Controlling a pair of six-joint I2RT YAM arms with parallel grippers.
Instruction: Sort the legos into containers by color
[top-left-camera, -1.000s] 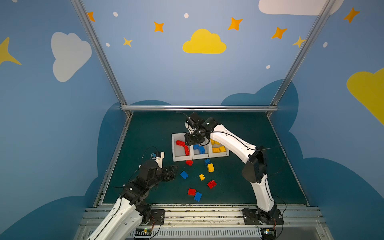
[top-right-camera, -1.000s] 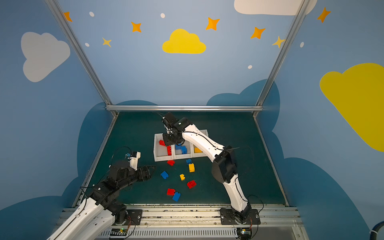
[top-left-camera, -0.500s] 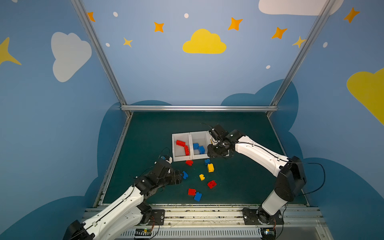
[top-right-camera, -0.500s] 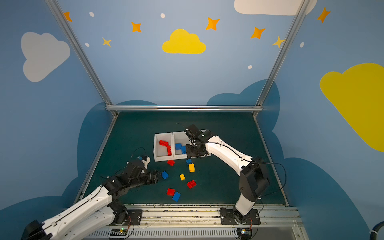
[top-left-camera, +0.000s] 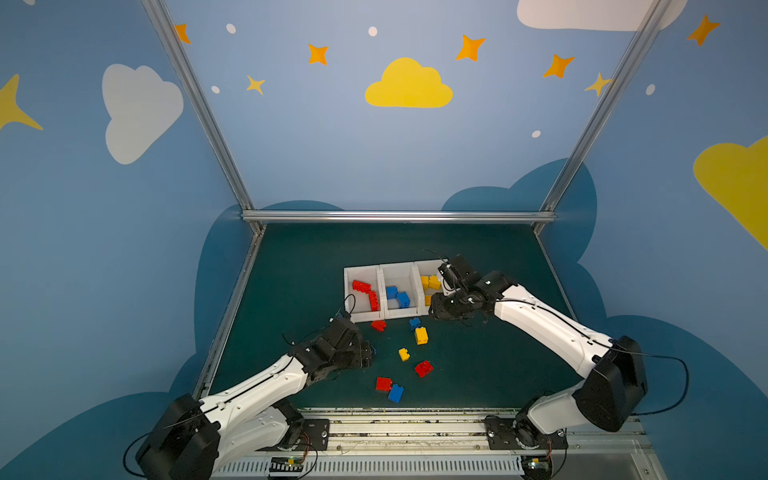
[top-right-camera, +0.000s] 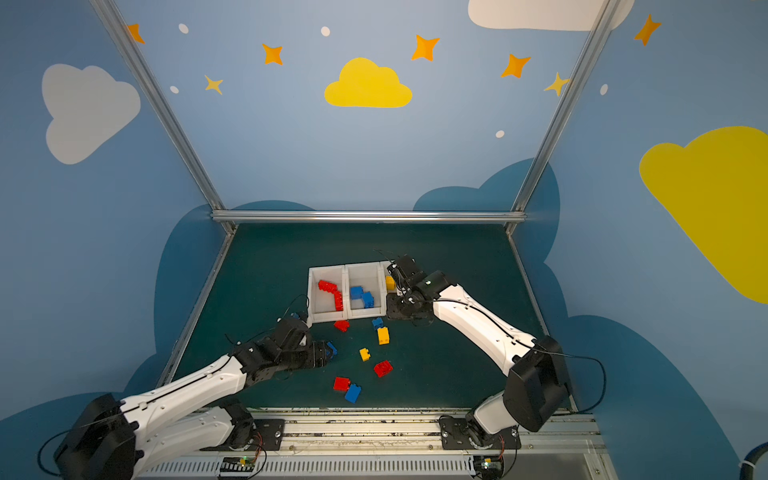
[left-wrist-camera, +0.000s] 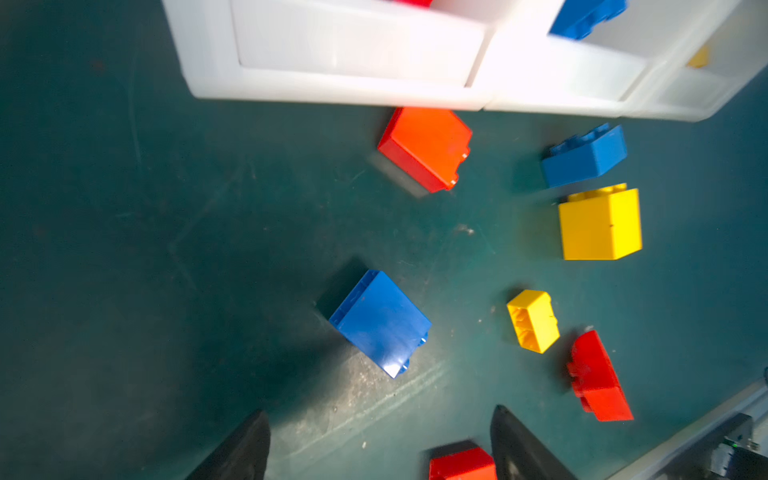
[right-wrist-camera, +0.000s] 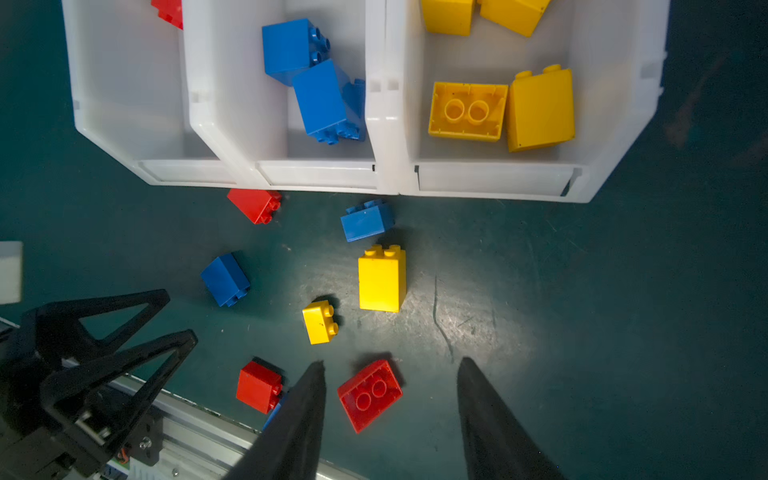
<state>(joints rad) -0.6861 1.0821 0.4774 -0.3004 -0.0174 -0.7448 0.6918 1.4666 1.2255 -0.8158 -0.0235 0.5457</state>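
Three white containers stand side by side, holding red legos, blue legos and yellow legos. Several loose legos lie on the green mat in front. My left gripper is open just short of a loose blue lego, which lies on its side ahead of the jaws. My right gripper is open and holds nothing; it hovers at the front of the yellow container. A loose red lego shows on the mat between its fingers.
Other loose pieces: a red one against the container fronts, a blue one, a large yellow one, a small yellow one, and a red one touching a blue one near the front rail.
My right gripper swung from over the red and blue containers to the front of the yellow one. My left arm moved a little to the right, towards the loose blue lego.
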